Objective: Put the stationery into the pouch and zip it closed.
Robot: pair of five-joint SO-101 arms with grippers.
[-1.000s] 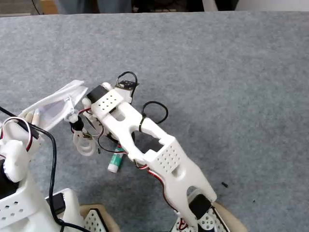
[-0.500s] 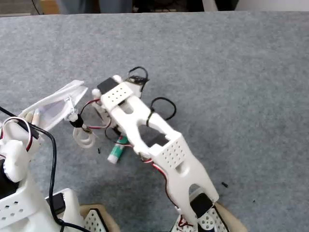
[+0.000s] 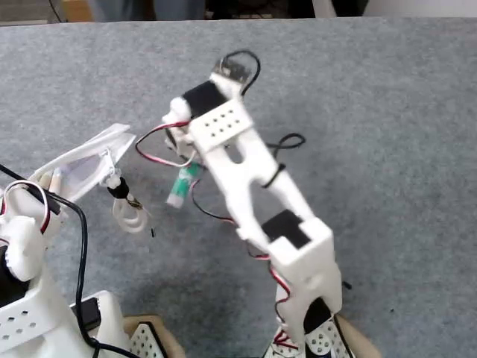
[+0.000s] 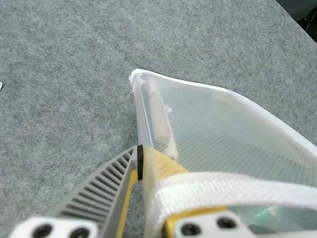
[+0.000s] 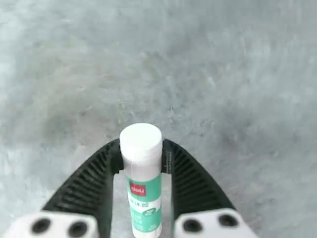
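Observation:
A clear mesh pouch (image 3: 86,165) with white edging is held up at the left of the table. My left gripper (image 4: 143,166) is shut on the pouch (image 4: 218,134) at its rim. A pale stick-shaped item (image 4: 159,119) lies inside the pouch. A green and white glue stick (image 3: 181,186) hangs above the carpet just right of the pouch. My right gripper (image 5: 142,156) is shut on the glue stick (image 5: 142,171), white cap pointing outward. The pouch's zipper pull with its cord loop (image 3: 127,209) dangles below the pouch mouth.
Grey carpet (image 3: 358,97) covers the whole table, with open room to the right and at the back. The right arm's white links (image 3: 253,179) stretch from the front edge toward the middle. A small dark speck (image 3: 347,284) lies near the front right.
My right gripper has lifted the glue stick off the carpet and carried it up and toward the back. The left gripper and pouch have stayed put.

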